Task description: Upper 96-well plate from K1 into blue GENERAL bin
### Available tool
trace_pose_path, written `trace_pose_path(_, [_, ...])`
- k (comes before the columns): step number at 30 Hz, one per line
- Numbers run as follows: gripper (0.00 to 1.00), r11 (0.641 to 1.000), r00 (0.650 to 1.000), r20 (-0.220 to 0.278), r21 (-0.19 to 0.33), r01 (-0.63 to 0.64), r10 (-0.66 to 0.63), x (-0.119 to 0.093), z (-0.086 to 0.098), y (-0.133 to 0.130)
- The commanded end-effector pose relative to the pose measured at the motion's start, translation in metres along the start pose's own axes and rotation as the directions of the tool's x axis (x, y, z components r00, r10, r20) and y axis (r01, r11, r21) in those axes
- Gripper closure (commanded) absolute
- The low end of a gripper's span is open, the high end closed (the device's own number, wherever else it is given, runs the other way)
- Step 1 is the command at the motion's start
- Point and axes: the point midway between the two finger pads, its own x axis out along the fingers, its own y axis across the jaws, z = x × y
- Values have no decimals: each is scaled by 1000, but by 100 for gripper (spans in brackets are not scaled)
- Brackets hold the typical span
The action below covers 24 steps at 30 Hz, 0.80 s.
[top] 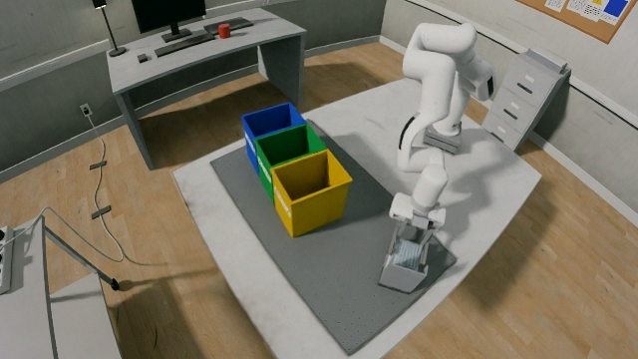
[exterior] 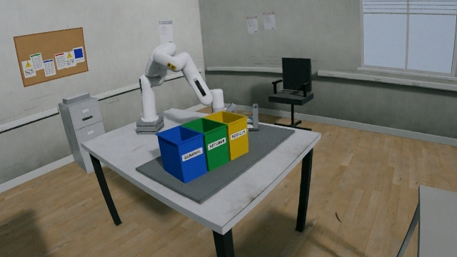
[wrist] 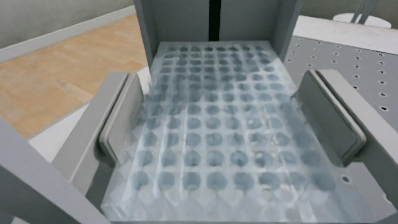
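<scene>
1. Fingers (top: 427, 241): apparently clamped on the upper plate (top: 408, 253) (wrist: 215, 125), which lies between them inside K1 (top: 403, 277) (exterior: 255, 116) (wrist: 180, 22). Its long axis runs parallel to the pads; the lift should follow K1's walls.
2. Count: 1 arm, 1 rack, 3 upright bins (top: 314, 206) (exterior: 237, 148); lower plate indistinguishable.

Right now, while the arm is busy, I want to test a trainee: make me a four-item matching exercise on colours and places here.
1. GENERAL bin
2. Middle bin
3. Red mug
4. Upper plate

A. Green
B. Between the fingers
C. Blue
D. On the desk

Pairs: 1-C, 2-A, 3-D, 4-B
</scene>
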Motion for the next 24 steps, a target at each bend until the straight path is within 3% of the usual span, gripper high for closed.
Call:
trace_pose_path(1, [100, 1000, 1000, 2, 0, 0, 0, 1, 2, 0])
trace_pose_path(24, [100, 1000, 1000, 2, 0, 0, 0, 1, 33, 0])
